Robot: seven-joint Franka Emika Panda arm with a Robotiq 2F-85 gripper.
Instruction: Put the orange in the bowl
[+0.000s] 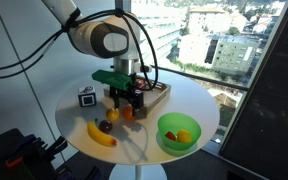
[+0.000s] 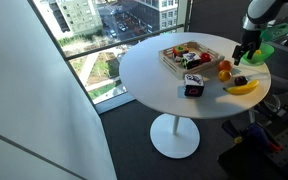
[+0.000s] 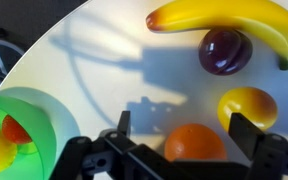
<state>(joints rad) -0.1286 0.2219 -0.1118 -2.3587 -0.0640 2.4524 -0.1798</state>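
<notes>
Hovers low over the desk with the hand spread wide, gripping nothing. Sits above and to one side of the orange, resting on the desk below the two fingers, clear of both by the look of it. Just outside one finger, a paler yellow fruit; farther out ahead of the hand, a dark plum tucked under a banana. Off to the hand's opposite side, the green bowl, holding red and yellow pieces. Possible trouble from here: closing off-centre and squirting the smooth, round orange out sideways; clipping the yellow fruit with the near finger on the way down and rolling it toward the desk edge; snagging the bowl rim during the carry and tipping it.
</notes>
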